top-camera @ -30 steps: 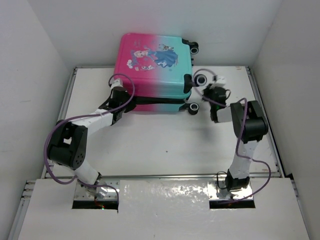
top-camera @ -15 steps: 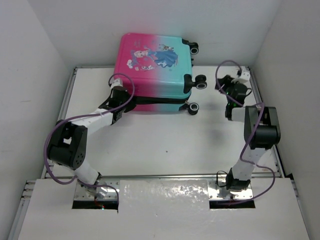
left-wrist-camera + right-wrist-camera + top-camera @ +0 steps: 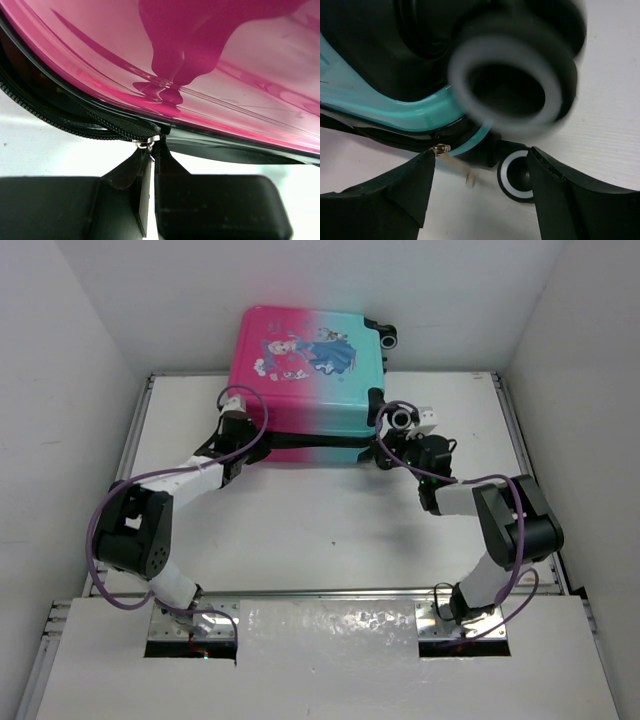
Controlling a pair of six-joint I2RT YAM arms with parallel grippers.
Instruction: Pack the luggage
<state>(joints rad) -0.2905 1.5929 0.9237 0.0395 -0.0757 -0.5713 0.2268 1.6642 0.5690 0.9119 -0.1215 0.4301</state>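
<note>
Left gripper (image 3: 152, 160) is clamped on the zipper pull (image 3: 148, 145) at the near-left part of the luggage's seam, its fingers pinched tight with only the metal ring showing above them; to the left of that pull the zip teeth stand apart, so the shell looks not yet closed there. Right gripper (image 3: 482, 152) is released, jaws well spread and holding nothing; it sits at the near-right corner of the luggage (image 3: 300, 350), just below a blurred wheel (image 3: 512, 82) and beside a lower wheel (image 3: 516, 175). The luggage lies flat along the far edge of the table (image 3: 330, 530), somewhat left of centre, printed shell up, long axis running left to right and wheels toward the right edge. A second pull (image 3: 441, 149) hangs from the teal end of the seam, touching or nearly touching the tip of the right gripper's left finger, its tab dangling into the gap between the jaws; the right arm is by far the nearer to it. Judging from this, the coming move turns on the right jaws centring on that tab, a small shift toward the left, before closing; the seam then leads leftward along the near side toward the left gripper; a grab too far right would meet the lower wheel instead.
</note>
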